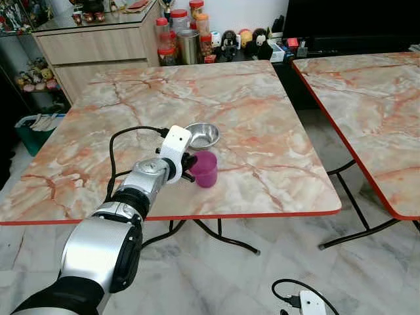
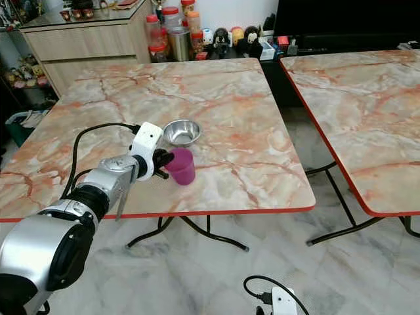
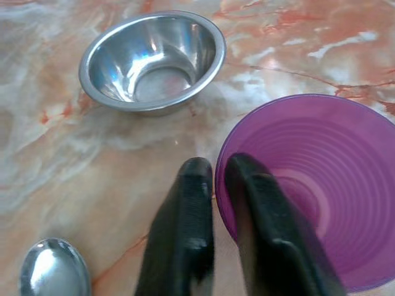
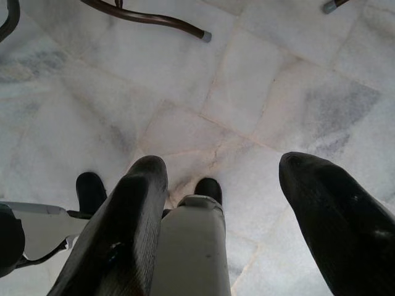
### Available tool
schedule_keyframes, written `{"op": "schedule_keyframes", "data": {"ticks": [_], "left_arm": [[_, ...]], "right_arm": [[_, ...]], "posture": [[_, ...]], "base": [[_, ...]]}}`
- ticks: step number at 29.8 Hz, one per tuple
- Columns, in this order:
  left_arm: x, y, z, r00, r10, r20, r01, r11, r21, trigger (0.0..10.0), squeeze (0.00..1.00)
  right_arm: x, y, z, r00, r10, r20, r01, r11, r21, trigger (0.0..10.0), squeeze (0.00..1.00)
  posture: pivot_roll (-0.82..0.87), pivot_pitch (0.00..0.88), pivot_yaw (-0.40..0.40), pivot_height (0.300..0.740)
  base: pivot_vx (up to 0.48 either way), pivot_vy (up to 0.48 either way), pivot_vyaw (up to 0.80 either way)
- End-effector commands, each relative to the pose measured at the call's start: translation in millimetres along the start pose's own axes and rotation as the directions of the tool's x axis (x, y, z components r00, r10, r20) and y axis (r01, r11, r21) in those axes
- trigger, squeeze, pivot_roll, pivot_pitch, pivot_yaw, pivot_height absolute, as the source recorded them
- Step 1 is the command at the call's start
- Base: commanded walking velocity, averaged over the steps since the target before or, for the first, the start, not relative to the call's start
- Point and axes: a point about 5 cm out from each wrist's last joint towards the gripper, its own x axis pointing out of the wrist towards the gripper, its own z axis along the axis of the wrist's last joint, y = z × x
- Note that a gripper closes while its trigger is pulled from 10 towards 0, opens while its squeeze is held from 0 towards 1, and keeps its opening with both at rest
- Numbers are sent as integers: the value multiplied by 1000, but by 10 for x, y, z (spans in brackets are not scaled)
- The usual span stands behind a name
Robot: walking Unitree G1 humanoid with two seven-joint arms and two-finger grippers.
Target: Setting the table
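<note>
On the marble table [image 1: 262, 118] a purple plastic cup [image 1: 207, 170] stands upright near the front edge. My left gripper [image 3: 216, 169] is shut on its rim, one black finger inside the cup [image 3: 321, 185] and the other outside. Just behind the cup sits an empty steel bowl [image 1: 202, 135], also seen close up [image 3: 151, 58]. A metal spoon [image 3: 52, 268] lies on the tabletop beside my left fingers. My right gripper [image 4: 222, 163] hangs open low over the floor, nothing between its fingers.
A second marble table [image 1: 374, 111] stands to the right, with a gap of tiled floor [image 1: 328, 216] between the two. Jars and a steel canister [image 1: 189, 44] crowd the far edge beside a wooden cabinet [image 1: 92, 46]. Table legs [image 1: 223, 236] cross underneath.
</note>
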Motion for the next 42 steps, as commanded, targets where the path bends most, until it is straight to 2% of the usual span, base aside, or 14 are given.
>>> {"op": "schedule_keyframes", "data": {"ticks": [1,17,20,22,24,25,29,32,34,35,36,39,41,42], "left_arm": [[-19,60,22,1000,14,-13,-14,1000,15,0,0],[-49,108,-40,1000,17,-6,-17,1000,-13,0,0],[-54,130,7,999,33,39,-30,998,-55,0,0],[-102,232,162,972,110,209,-67,977,-205,0,0],[-137,286,226,946,152,287,-73,960,-270,0,0],[-164,307,215,932,160,324,-66,957,-283,10000,0],[-211,330,100,913,196,358,-82,947,-310,10000,0],[-262,336,-36,878,280,389,-121,915,-386,10000,0],[-330,325,-160,826,381,416,-195,885,-423,10000,0],[-330,325,-160,826,381,416,-195,885,-423,10000,0],[-389,341,-227,779,459,426,-243,848,-470,10000,0],[-410,343,-245,764,481,430,-256,838,-483,10000,0],[-556,391,-150,647,566,511,-358,817,-452,10000,0],[-593,422,-109,617,582,529,-379,809,-449,10000,0]], "right_arm": [[6,17,18,1000,0,6,0,1000,8,10000,0],[31,28,107,1000,8,20,-8,1000,2,10000,0],[31,33,104,1000,8,19,-8,1000,3,10000,0],[31,28,105,1000,4,22,-4,1000,10,10000,0],[31,22,109,1000,0,23,-1,1000,13,10000,0],[32,14,113,1000,-1,23,0,1000,14,10000,0],[33,-10,126,1000,-4,24,3,1000,13,10000,0],[38,-35,156,1000,-6,28,6,1000,7,10000,0],[45,-55,196,999,-5,36,5,1000,-1,10000,0],[45,-55,196,999,-5,36,5,1000,-1,10000,0],[49,-59,217,999,-2,40,2,1000,-8,10000,0],[50,-60,223,999,0,41,1,1000,-10,10000,0],[63,-53,284,999,13,50,-11,999,-35,10000,0],[66,-48,297,999,16,52,-14,999,-41,10000,0]], "posture": [[-111,0,73,740],[-101,0,64,740],[-108,0,66,740],[-118,0,70,740],[-121,0,70,740],[-122,0,68,740],[-114,0,57,740],[-106,0,40,740],[-93,0,21,740],[-93,0,21,740],[-89,0,14,740],[-89,0,14,740],[-65,0,-19,740],[-62,0,-21,740]], "base": [[0,0,0],[0,0,0],[0,0,0],[0,0,0],[0,0,0],[0,0,0],[0,0,0],[0,0,0],[0,0,0],[0,0,0],[0,0,0],[0,0,0],[0,0,0],[0,0,0]]}}
